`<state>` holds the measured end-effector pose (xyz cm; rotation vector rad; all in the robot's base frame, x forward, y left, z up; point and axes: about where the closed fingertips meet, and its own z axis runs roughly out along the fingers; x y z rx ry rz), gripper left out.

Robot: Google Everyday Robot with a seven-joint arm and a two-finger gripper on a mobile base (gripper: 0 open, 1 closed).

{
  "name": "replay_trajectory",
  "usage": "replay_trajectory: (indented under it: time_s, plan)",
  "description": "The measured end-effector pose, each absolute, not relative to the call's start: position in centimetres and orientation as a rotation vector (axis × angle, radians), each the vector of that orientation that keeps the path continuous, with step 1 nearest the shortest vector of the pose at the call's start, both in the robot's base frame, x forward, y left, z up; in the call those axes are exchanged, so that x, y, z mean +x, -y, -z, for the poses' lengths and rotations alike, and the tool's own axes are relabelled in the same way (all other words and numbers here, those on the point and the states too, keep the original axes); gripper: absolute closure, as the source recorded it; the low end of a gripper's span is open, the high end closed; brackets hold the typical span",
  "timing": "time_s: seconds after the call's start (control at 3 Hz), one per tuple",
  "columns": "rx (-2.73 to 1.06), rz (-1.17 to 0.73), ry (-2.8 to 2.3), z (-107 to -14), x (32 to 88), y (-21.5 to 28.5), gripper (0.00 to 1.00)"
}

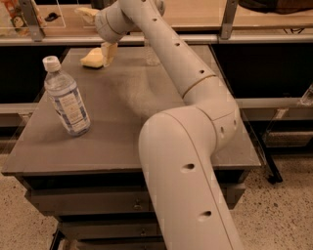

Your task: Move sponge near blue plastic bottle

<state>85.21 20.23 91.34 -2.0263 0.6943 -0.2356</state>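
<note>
"Sponge, small, pale-yellow, soft and rounded (92, 59): state its position," says the inspector.

"Far left part of the grey rectangular tabletop (112, 146), close to the back edge, lying flat. The robot's two-finger gripper (108, 52) hangs at the sponge's right end, touching it or just beside it. The gripper is released, not clenched on the sponge."

"And the destination?"

"The clear plastic bottle with white screw cap and blue-and-white label (67, 100) stands upright near the left edge, toward the front, well apart from the sponge. In my judgement the sponge is not yet delivered. It lies at the far corner, which explains why the long cream-coloured arm (181, 146) is stretched diagonally from front right to far left."

"Why note the bottle's stance?"

"It rests on its base alone, touching nothing, with free surface on every side, so there is room to set the sponge beside it. The risk, as I judge it: tall and light, it could topple under a careless sweep."

"Surface and room?"

"The top is matte grey and level, mounted on a dark cabinet with drawers (83, 205). Behind runs a wooden counter (264, 14) with metal uprights (227, 19). Below is a speckled floor (288, 205)."
</note>
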Motion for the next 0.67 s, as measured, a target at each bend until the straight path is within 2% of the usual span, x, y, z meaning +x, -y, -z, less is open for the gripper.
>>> replay_trajectory:
  time_s: [0.67]
  plan:
    - [-1.931,0.271,-0.713,-92.4,81.8,-19.6,0.00]
